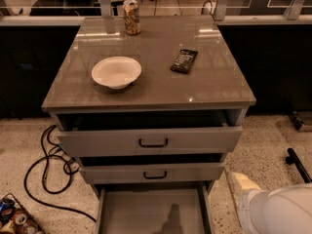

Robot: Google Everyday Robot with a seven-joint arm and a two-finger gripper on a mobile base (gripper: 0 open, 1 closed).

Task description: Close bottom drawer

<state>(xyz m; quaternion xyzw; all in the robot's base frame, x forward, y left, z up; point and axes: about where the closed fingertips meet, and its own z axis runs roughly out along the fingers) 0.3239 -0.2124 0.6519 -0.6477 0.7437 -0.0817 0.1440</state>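
Observation:
The bottom drawer [151,208] is pulled far out of the grey cabinet. Its plain grey interior shows at the bottom edge of the camera view. Its front panel and handle are cut off below the picture. Above it sit the middle drawer [153,172] and the top drawer [151,141], each with a black pull handle and each slightly ajar. My gripper is partly in view. The white shell of my arm [275,211] and a pale gripper finger show at the lower right, to the right of the open drawer. A dark shadow falls on the drawer floor.
On the cabinet top [204,82] stand a white bowl [116,72], a drink can [131,17] and a black remote-like object [184,61]. Black cables [46,169] lie on the speckled floor to the left. Small items [14,218] lie at the lower left.

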